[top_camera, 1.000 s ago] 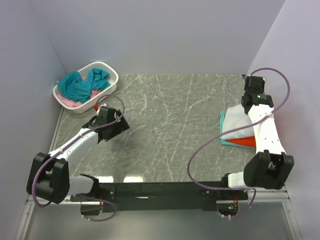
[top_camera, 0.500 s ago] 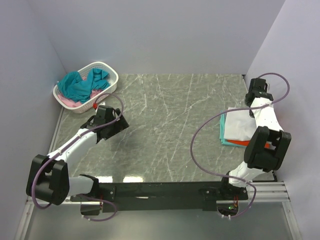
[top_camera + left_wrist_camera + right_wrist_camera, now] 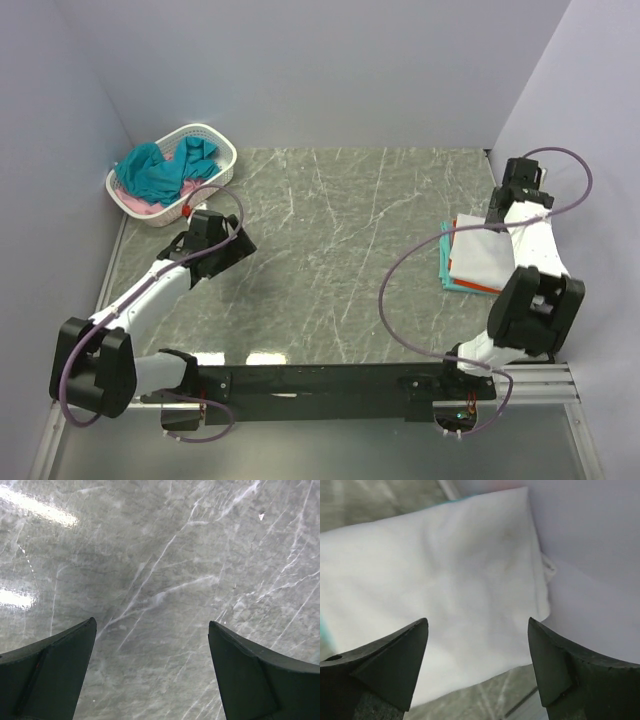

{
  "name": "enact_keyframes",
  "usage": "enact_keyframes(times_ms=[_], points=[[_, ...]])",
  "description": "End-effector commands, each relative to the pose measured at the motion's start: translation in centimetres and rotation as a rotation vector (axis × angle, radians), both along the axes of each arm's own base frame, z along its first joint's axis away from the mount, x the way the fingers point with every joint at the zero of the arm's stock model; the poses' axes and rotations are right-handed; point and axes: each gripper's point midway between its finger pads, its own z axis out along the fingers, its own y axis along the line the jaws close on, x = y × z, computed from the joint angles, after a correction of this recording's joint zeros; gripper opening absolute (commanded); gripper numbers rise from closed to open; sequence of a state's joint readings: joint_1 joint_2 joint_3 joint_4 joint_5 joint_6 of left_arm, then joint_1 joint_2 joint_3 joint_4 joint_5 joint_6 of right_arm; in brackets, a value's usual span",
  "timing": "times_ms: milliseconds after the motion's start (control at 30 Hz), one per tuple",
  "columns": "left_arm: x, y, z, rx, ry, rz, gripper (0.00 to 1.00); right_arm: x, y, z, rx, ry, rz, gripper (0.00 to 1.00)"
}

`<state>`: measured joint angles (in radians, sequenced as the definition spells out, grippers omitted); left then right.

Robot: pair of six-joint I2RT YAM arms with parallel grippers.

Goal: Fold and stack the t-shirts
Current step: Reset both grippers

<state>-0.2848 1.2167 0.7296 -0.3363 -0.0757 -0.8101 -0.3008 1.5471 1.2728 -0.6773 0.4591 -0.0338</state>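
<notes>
White cloth was the news here: the white t-shirt (image 3: 478,252) lay folded and flat on top of the stack, right across the table (image 3: 340,250) from the basket (image 3: 213,134). A second before, the right arm had been stretched over that pile and hid much of it. By this moment the arm had lowered its gripper, and its forearm no longer covered the shirt. The right gripper (image 3: 497,218) hung over the stack's edge farthest from the basket, fingers apart and holding nothing (the wrist view showed only shirt and wall between them). I judged this shirt let go and placed, so one more garment was done. Beneath it an orange-red t-shirt (image 3: 480,289) and a teal t-shirt (image 3: 447,280) showed only as thin slivers along the stack's edges. The basket itself was not yet emptied: crumpled teal shirts (image 3: 160,170) were heaped in it, with a pink shirt (image 3: 135,203) showing underneath at its side. The left gripper (image 3: 238,248) had barely shifted and hung just beside the basket, on its side toward the arm bases, fingers apart over bare marbled table. It looked the likelier one to fetch the next shirt.
</notes>
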Motion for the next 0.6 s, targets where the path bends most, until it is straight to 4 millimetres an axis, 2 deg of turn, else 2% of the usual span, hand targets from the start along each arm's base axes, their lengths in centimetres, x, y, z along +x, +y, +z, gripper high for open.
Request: enact_keyframes(times_ms=[0, 67, 100, 167, 200, 267, 300, 433, 500, 533, 567], points=[[0.4, 0.2, 1.9, -0.026, -0.045, 0.038, 0.99, 2.7, 3.9, 4.8, 0.126, -0.335, 0.125, 0.87], [0.4, 0.5, 2.6, -0.029, -0.06, 0.061, 0.99, 3.3, 5.9, 5.3, 0.201, -0.426, 0.187, 0.88], [0.3, 0.6, 3.0, -0.03, -0.065, 0.068, 1.0, 3.0, 6.6, 6.6, 0.209, -0.482, 0.214, 0.88], [0.1, 1.0, 3.8, -0.029, -0.08, 0.091, 0.99, 2.9, 7.9, 7.0, 0.258, -0.547, 0.236, 0.89], [0.0, 1.1, 4.2, -0.029, -0.088, 0.099, 1.0, 3.1, 9.2, 8.6, 0.29, -0.621, 0.3, 0.89], [-0.2, 1.5, 5.1, -0.031, -0.112, 0.121, 0.99, 2.9, 11.1, 8.6, 0.364, -0.66, 0.358, 0.89], [-0.3, 1.7, 5.3, -0.031, -0.119, 0.13, 0.99, 3.0, 12.6, 9.6, 0.409, -0.709, 0.42, 0.89], [-0.9, 2.3, 7.0, -0.037, -0.15, 0.164, 0.99, 2.5, 14.5, 9.4, 0.516, -0.769, 0.43, 0.9], [-1.3, 3.0, 7.4, -0.024, -0.152, 0.191, 0.99, 2.4, 15.4, 10.0, 0.545, -0.81, 0.467, 0.9], [-1.5, 3.2, 8.2, -0.028, -0.173, 0.202, 1.0, 2.1, 16.6, 9.3, 0.599, -0.809, 0.506, 0.9], [-1.6, 3.5, 8.4, -0.024, -0.178, 0.214, 0.99, 2.3, 17.1, 9.9, 0.612, -0.846, 0.535, 0.91]])
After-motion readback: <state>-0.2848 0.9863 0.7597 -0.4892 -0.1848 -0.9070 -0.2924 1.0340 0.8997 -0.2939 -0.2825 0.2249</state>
